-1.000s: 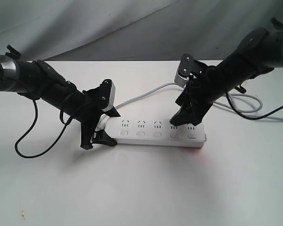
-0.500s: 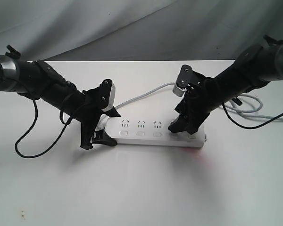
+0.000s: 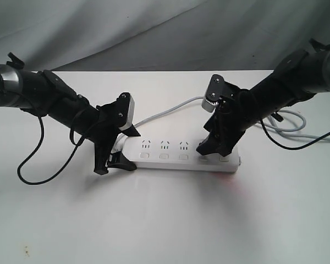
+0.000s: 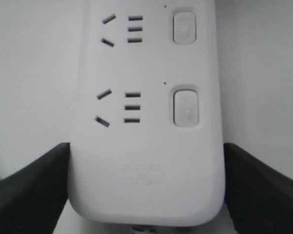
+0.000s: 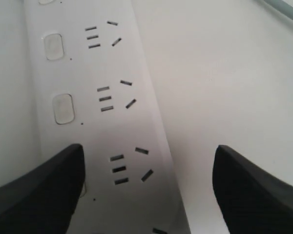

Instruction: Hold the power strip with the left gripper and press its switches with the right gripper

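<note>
The white power strip (image 3: 179, 154) lies flat on the table, its row of switches (image 3: 164, 157) along the near side. My left gripper (image 3: 125, 149) is shut on its left rounded end; in the left wrist view both black fingers (image 4: 34, 187) press the sides of the power strip (image 4: 146, 146), with two switches (image 4: 185, 107) showing beyond. My right gripper (image 3: 212, 148) is open and stands over the strip's right part. One of its fingers (image 5: 44, 195) rests on the strip (image 5: 112, 122) at the fourth switch, hiding most of it; the other hangs off the far edge.
The grey cord (image 3: 170, 110) runs from behind the strip to the back right, where it lies in loops (image 3: 289, 124) under the right arm. A black cable (image 3: 33, 165) hangs from the left arm. A grey cloth backdrop (image 3: 154, 33) closes the far side.
My right gripper has come down and slightly left onto the strip at the fourth switch; in the last half second it barely moved. The left gripper and the strip have stayed put.
</note>
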Available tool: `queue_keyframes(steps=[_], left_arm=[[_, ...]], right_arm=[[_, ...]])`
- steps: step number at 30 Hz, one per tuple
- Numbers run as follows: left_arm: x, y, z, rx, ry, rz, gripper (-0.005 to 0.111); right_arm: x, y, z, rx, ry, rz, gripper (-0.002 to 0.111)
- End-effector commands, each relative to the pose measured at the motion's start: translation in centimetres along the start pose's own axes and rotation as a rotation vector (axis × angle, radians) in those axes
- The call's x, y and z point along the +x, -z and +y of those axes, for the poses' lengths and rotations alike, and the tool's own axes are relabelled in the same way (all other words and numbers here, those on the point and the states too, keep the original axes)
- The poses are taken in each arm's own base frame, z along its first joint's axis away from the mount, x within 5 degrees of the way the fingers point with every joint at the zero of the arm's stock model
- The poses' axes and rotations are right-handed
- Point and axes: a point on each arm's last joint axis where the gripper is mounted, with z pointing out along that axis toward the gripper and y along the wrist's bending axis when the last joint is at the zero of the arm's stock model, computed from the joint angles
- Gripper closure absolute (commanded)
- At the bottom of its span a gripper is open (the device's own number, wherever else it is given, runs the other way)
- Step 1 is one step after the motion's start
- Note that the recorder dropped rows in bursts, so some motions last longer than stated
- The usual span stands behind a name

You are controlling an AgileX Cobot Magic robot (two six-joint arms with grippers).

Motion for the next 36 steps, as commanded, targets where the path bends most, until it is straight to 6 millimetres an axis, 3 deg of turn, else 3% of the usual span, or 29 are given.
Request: queue_keyframes(steps=[1,5,12,36], left_arm=[[-0.3,-0.1,0.0,-0.007,-0.002,-0.006,0.107],[-0.3,-0.1,0.0,-0.007,-0.002,-0.006,0.107],[-0.3,-0.1,0.0,-0.007,-0.002,-0.006,0.107],[-0.3,-0.1,0.0,-0.007,-0.002,-0.006,0.107]], right_arm=[[0.1,0.0,0.3,-0.016,0.015,0.008,0.041],[1.1,-1.3,0.3,-0.049,-0.002,0.038,0.041],[1.6,-1.4,0.0,-0.020,0.004,0.094,0.041],[0.8,-0.4,-0.1,0.008,-0.004,0.064,0.041]])
